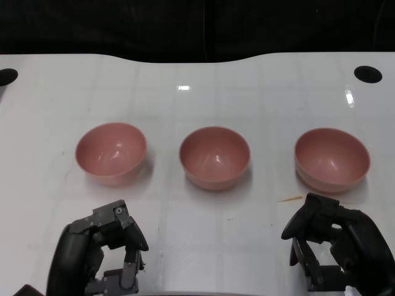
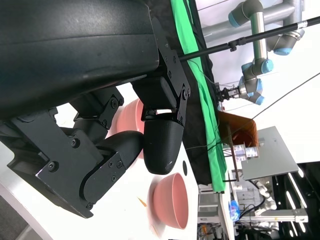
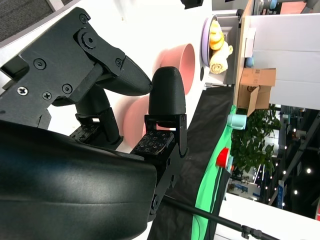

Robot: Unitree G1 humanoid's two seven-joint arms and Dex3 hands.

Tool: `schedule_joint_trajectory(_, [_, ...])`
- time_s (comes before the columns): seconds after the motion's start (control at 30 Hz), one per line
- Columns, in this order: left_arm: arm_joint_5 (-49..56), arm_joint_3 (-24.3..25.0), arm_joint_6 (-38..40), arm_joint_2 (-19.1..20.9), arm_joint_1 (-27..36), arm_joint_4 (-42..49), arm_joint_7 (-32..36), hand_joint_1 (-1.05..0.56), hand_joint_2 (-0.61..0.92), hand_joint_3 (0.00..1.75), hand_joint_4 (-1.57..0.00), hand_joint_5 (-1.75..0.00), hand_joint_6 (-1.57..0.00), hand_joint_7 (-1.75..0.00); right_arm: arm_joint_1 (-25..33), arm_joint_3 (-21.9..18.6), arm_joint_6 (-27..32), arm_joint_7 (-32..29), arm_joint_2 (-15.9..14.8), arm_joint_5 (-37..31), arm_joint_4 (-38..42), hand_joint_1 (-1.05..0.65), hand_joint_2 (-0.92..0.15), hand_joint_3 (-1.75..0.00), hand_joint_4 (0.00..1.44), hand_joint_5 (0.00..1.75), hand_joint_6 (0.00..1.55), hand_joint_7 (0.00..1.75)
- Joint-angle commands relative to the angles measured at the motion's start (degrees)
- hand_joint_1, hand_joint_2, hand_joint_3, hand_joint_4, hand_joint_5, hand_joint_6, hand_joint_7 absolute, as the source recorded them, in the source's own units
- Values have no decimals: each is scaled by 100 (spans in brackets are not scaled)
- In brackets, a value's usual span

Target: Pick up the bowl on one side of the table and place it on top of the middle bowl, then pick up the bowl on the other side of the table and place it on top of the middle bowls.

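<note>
Three pink bowls stand in a row across the white table (image 1: 197,98): the left bowl (image 1: 111,152), the middle bowl (image 1: 214,156) and the right bowl (image 1: 331,159), all upright and apart. My left hand (image 1: 102,256) hovers at the near edge, in front of the left bowl and short of it. In front of the right bowl is my right hand (image 1: 336,243), just short of its near rim. Neither hand holds anything. In the left wrist view, the fingers (image 2: 162,142) are nearly closed, with a pink bowl (image 2: 172,200) beyond them. The right wrist view shows nearly closed fingers (image 3: 167,92) and a far bowl (image 3: 177,60).
Two black round holes sit in the table's far corners, one left (image 1: 7,76) and one right (image 1: 368,73). A small orange mark (image 1: 289,198) lies near the right bowl. A black backdrop runs behind the far edge.
</note>
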Motion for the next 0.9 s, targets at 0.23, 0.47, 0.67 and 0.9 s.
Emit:
schedule_joint_trajectory(0.23, [-361,26,97,79,-5,-23,-303,-12,36,140,-90,-169,-88,-145,-2,-17,-50,-48,-78,-50,-50,-15,-35,-136,79,158,82,129])
schedule_joint_trajectory(0.47, [-313,33,173,73,-2,-40,-275,-13,38,135,-90,-166,-89,-143,-24,-39,-98,-51,-84,-95,-16,-16,-36,-135,78,155,80,132])
schedule_joint_trajectory(0.67, [-436,56,343,73,3,-99,-321,-14,39,134,-90,-160,-88,-139,-46,-36,-155,-20,-71,-75,13,-17,-41,-127,80,149,83,121])
schedule_joint_trajectory(0.9, [-734,99,341,35,-38,-13,-541,-17,38,126,-87,-153,-85,-131,-39,-38,-4,194,-154,125,-60,-20,-53,-96,79,134,86,97])
